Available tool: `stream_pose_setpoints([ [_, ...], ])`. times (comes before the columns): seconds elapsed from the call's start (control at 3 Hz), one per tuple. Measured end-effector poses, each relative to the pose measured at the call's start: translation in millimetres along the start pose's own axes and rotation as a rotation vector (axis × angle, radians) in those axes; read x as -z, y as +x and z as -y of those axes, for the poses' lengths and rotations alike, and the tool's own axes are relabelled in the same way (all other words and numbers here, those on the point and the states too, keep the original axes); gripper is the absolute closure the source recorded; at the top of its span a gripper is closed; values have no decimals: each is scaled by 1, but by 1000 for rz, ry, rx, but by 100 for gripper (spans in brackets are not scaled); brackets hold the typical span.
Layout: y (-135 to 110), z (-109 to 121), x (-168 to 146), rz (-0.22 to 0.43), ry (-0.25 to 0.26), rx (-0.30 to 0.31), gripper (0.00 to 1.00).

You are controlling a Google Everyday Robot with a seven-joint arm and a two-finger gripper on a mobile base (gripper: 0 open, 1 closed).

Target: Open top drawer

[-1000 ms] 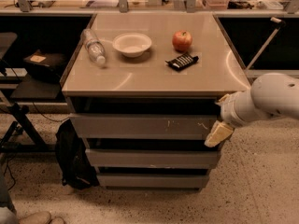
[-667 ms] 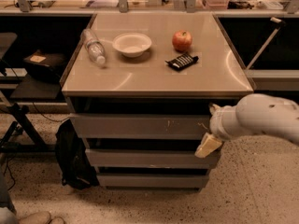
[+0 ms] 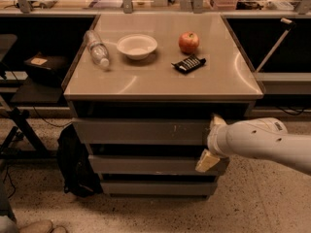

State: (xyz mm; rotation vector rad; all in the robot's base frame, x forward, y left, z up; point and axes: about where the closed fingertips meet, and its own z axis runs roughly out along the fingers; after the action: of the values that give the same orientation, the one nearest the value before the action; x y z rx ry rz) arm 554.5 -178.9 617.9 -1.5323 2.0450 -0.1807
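Presently: gripper (image 3: pixel 212 141) straddles right end of top drawer (image 3: pixel 141 131), jaws apart.
Risk: off-centre pull may skew it; handleless front invites slipping.

Tan jaws at grey top drawer (image 3: pixel 141 131) right end; red apple (image 3: pixel 188 42); white bowl (image 3: pixel 137 46); beige tabletop (image 3: pixel 160 81).

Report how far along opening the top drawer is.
Done: the gripper is at the right end of the top drawer.
In hand: its fingers stand apart, one at the front's upper edge and one below its lower edge. I cannot tell whether they touch it.
Left: the pull itself. The drawer front shows no sign of being drawn out.
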Motion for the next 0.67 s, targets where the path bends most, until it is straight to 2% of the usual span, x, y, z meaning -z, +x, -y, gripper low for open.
stream_pose_setpoints([
  [0.33,-3,11,3,-21,3,24,0],
  [0.67,-32,33,-5,-25,-42,129,0],
])
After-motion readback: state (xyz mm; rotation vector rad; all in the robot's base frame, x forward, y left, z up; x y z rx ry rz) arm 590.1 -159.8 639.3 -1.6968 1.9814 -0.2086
